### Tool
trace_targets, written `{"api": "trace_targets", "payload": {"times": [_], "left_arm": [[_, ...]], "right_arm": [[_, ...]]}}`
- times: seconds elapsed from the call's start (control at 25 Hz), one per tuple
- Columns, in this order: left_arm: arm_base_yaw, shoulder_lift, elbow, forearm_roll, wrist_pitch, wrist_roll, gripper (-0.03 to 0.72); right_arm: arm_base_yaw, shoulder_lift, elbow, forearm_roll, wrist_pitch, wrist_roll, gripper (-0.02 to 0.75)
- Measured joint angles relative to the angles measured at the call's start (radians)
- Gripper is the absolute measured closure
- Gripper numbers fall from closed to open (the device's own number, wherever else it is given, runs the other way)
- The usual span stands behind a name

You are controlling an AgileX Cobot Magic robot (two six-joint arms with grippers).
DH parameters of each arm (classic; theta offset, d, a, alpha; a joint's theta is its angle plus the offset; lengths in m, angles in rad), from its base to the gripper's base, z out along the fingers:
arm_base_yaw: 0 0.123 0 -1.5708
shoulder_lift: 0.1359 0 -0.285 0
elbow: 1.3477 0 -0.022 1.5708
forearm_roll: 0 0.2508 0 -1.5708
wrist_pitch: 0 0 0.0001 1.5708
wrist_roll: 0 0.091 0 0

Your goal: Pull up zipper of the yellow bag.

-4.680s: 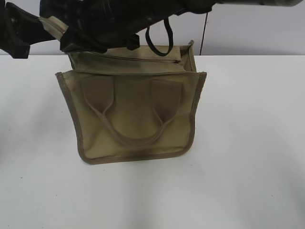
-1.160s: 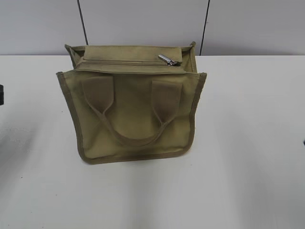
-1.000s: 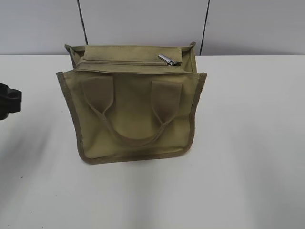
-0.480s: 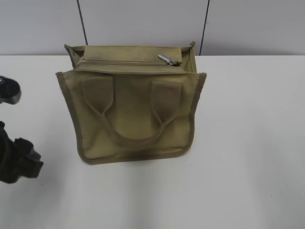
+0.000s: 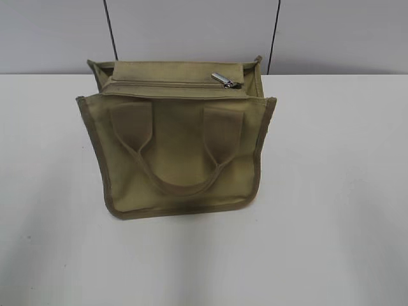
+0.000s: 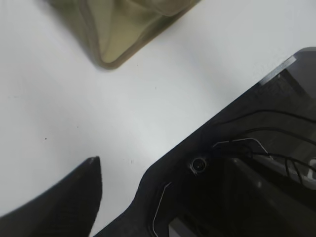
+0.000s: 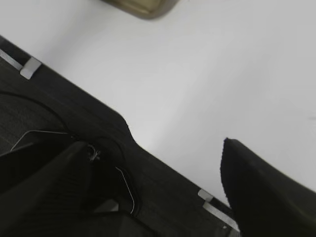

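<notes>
The yellow bag (image 5: 178,153) stands upright on the white table, its two webbing handles hanging flat on the front. The zipper (image 5: 166,83) runs along the top panel, and its silver pull tab (image 5: 224,80) lies at the right end. Neither arm shows in the exterior view. In the left wrist view one bag corner (image 6: 116,34) is at the top; my left gripper (image 6: 163,197) is far from it, with one finger at the lower left, spread wide and empty. My right gripper (image 7: 154,148) is open and empty, with a bag corner (image 7: 143,7) at the top edge.
A dark base panel with thin wires (image 6: 256,163) lies under the left gripper and another (image 7: 59,123) under the right one, at the near table edge. A grey wall (image 5: 191,32) with two dark vertical seams stands behind the bag.
The left arm, seen at the left edge of the exterior view half a second ago, has gone out of view. The bag and pull tab have not moved.
</notes>
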Motion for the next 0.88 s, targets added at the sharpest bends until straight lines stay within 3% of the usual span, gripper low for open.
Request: {"api": "trace_targets", "payload": {"times": [0.44, 0.88], "left_arm": [[0.000, -0.500, 0.139, 0.033, 0.036, 0.006, 0.099], [0.000, -0.535, 0.169, 0.062, 0.047, 0.006, 0.105]], "right_arm": [[0.000, -0.075, 0.238, 0.001, -0.080, -0.002, 0.115], [0.000, -0.076, 0.266, 0.005, -0.129, -0.002, 0.152]]}}
